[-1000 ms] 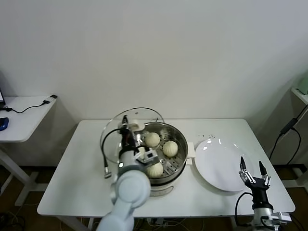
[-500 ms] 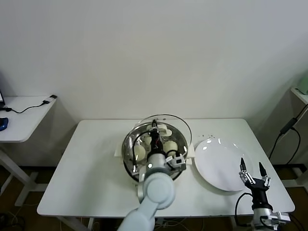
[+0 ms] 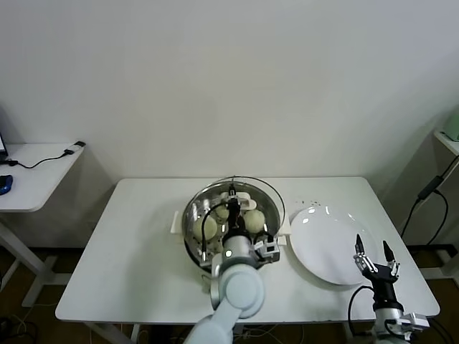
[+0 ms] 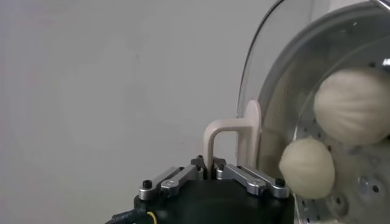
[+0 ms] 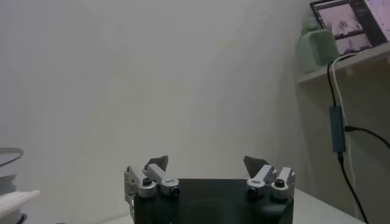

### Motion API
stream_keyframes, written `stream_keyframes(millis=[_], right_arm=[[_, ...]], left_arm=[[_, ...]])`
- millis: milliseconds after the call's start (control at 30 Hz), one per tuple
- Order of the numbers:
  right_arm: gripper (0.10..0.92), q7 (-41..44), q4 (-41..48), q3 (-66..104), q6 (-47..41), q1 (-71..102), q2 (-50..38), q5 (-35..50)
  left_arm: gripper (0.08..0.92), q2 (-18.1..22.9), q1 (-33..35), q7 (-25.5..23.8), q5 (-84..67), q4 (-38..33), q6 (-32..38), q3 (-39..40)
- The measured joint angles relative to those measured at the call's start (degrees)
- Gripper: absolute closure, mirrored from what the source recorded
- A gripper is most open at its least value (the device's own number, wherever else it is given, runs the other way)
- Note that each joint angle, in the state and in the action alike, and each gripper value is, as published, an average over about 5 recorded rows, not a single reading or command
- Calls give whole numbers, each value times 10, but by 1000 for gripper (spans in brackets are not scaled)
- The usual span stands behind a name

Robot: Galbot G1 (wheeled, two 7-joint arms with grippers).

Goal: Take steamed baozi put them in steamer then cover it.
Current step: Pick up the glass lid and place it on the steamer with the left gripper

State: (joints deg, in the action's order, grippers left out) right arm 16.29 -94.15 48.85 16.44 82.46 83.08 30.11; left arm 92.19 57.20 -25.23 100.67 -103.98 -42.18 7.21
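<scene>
On the worktop, left of centre, my left tool is over the middle of the steamer. It is clamped shut on the white handle of the cover. In the left wrist view, the handle's upright post stands pinched between my two fingers. Beyond it the glass curves away, with the steamer's holed tray showing through.

The cover lies over the steamer's mouth, with its metal rim roughly following the steamer's rim. I cannot tell whether the cover is fully seated or just above the steamer. The buns sit inside on the tray, under the glass. From the head view I make out one at about eight o'clock from the handle. Another is at about five o'clock, and one is near eight o'clock, close to the handle, partly hidden by my tool. My own wrist hides the six o'clock side of the steamer. The left wrist view shows two buns close together through the glass.

Just right of the steamer is a white plate, at three o'clock from it and near its side handle.

Farther right, my right tool hovers at the plate's five o'clock edge, near the worktop's front right corner. Its fingers are spread wide apart with nothing between them.
</scene>
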Motion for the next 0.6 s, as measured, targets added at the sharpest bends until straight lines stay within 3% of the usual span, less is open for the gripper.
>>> stream_keyframes(millis=[600], right_arm=[[203, 1, 4, -7, 4, -1, 0, 0]], left_arm=[[850, 0, 19, -1, 33, 6, 0, -9]])
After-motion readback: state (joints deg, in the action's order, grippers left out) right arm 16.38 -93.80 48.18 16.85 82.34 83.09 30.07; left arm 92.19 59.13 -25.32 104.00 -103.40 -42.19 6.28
